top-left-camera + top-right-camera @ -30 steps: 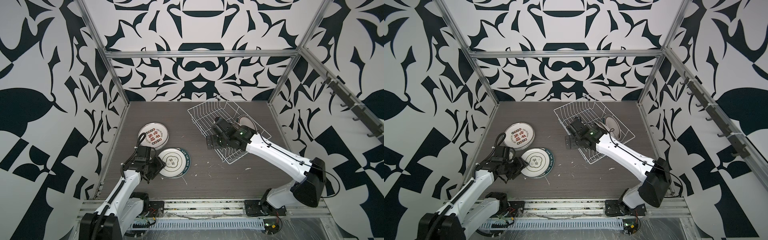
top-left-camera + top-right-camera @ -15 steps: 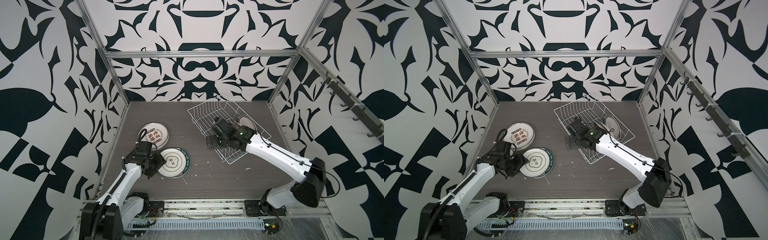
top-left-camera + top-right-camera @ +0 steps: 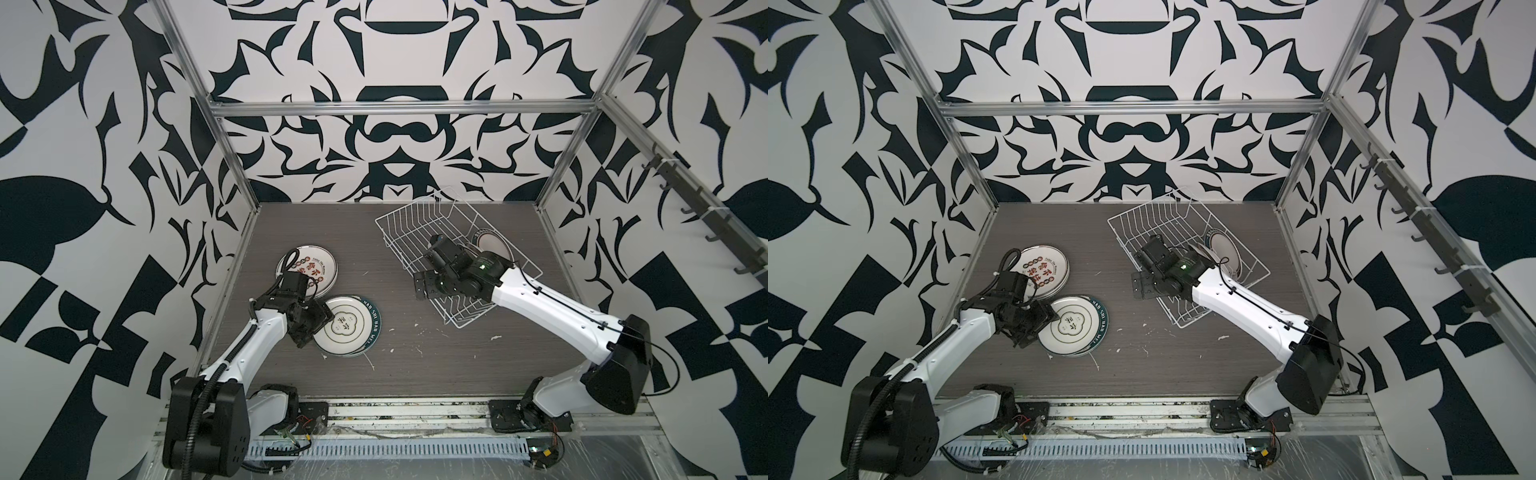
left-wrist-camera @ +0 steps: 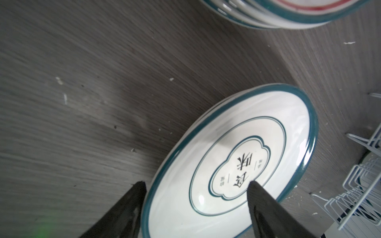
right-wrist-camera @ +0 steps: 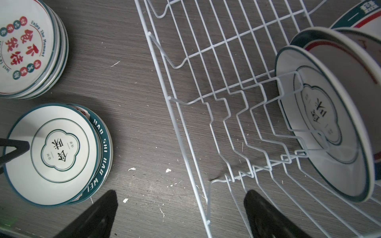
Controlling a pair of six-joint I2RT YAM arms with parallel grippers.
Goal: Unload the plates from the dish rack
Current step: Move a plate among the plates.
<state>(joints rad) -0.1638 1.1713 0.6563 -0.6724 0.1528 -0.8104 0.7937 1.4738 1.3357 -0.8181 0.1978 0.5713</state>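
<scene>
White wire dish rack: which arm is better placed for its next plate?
Right: the open right gripper faces green-rimmed plates in the white wire rack; the left gripper is at stacked plates.

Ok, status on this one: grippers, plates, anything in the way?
Left gripper open, astride rim of near stack's top plate. Right gripper open, empty, over rack edge. Several plates left in rack. Nothing blocking.

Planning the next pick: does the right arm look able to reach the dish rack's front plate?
Probably yes: right gripper, open, hovers over the dish rack; only slot wires screen the front plate.
</scene>
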